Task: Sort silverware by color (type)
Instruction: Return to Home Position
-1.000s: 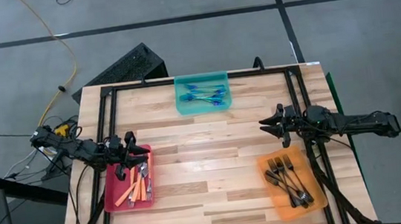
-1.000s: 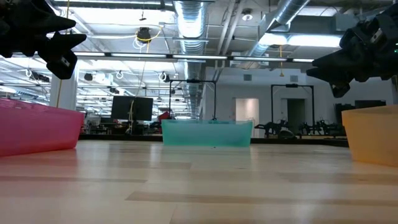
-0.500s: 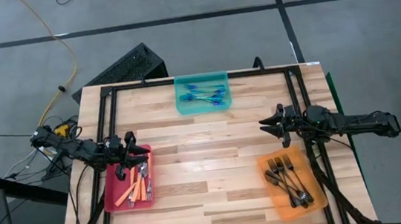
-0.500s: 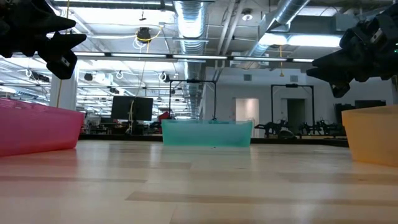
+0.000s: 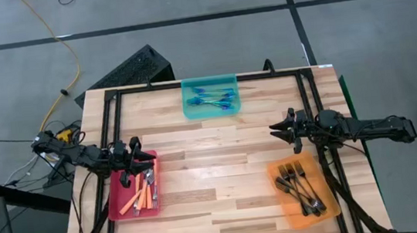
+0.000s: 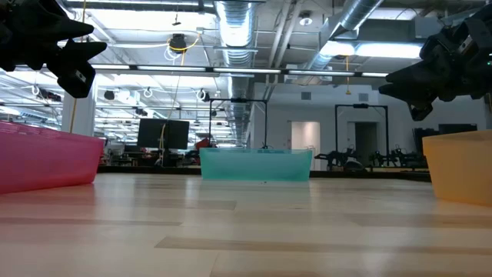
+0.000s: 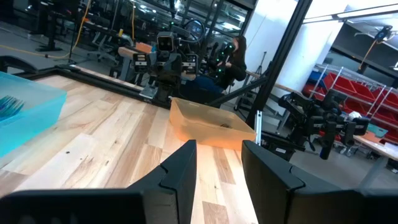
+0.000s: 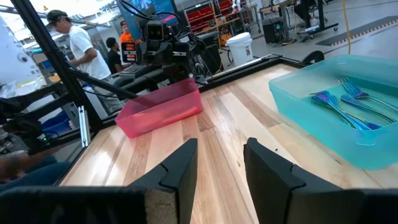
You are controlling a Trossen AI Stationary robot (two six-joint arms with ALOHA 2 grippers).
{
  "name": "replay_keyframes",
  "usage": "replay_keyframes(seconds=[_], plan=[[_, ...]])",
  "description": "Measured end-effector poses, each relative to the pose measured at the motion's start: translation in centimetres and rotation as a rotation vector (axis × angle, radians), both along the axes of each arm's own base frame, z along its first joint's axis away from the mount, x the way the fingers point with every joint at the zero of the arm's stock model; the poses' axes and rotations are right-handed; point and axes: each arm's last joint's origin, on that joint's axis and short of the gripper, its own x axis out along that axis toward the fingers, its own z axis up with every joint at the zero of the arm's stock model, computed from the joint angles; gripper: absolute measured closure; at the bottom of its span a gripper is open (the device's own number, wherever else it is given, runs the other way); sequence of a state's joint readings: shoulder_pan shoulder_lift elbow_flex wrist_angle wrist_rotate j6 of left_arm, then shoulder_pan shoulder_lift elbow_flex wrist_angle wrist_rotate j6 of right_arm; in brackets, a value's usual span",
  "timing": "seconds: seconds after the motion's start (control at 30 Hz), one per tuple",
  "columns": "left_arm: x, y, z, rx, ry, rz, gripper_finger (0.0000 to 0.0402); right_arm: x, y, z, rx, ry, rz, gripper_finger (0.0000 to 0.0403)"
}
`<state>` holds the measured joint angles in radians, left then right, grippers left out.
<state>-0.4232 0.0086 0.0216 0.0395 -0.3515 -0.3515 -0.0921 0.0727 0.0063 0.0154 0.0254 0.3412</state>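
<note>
Left gripper [image 5: 139,161]: hung over the far end of the red tray [image 5: 114,212], well above its wall in the low view. Jaws were part open with nothing between them.
Right gripper [image 5: 280,135]: hung above the table [image 5: 214,170] just beyond the orange tray [image 5: 278,202], also raised. Jaws were part open and empty.
Orange forks [image 5: 145,191]: piled in the red tray, on the left side.
Blue forks [image 5: 214,98]: in the teal tray [image 5: 189,111], at the middle of the far edge.
Black forks [image 5: 301,186]: in the orange tray, near right.
Loose forks: none seen on the boards in any view.
Why this layout: one tray per kind, well apart. Each arm likely had a drop spot on its own side, with the teal tray between them.
Why the arms sat so: each at its own side, facing inward, high and empty. This read as a parking pose that kept them off the tray walls.
Progress: sorting looked done, and only settling at rest seemed left.
Risk: low. The left gripper sat right over the red tray, so losing height could clip the wall or the forks.
</note>
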Motion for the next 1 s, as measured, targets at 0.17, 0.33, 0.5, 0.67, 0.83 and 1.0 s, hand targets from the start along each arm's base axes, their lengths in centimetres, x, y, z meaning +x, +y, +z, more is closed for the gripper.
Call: replay_keyframes(seconds=[0.17, 0.33, 0.5, 0.67, 0.83, 1.0], plan=[[0.0, 0.0, 0.0, 0.0, 0.0, 0.0, 0.0289, 0.0, 0.0, -0.01, 0.0, 0.0, 0.0, 0.0251], [0.04, -0.01, -0.04, 0.003, 0.005, 0.0, 0.0289, 0.0, 0.0, 0.0, 0.0, 0.0, 0.0, 0.0251], [0.07, -0.03, -0.08, 0.005, 0.009, -0.001, 0.0289, 0.0, 0.0, 0.0, 0.0, 0.0, 0.0, 0.0251], [0.07, -0.03, -0.08, 0.005, 0.009, 0.0, 0.0289, 0.0, 0.0, -0.01, 0.0, 0.0, 0.0, 0.0251], [0.07, -0.03, -0.08, 0.005, 0.01, 0.0, 0.0289, 0.0, 0.0, -0.01, 0.0, 0.0, 0.0, 0.0251], [0.07, -0.03, -0.08, 0.005, 0.01, 0.0, 0.0289, 0.0, 0.0, -0.01, 0.0, 0.0, 0.0, 0.0251]])
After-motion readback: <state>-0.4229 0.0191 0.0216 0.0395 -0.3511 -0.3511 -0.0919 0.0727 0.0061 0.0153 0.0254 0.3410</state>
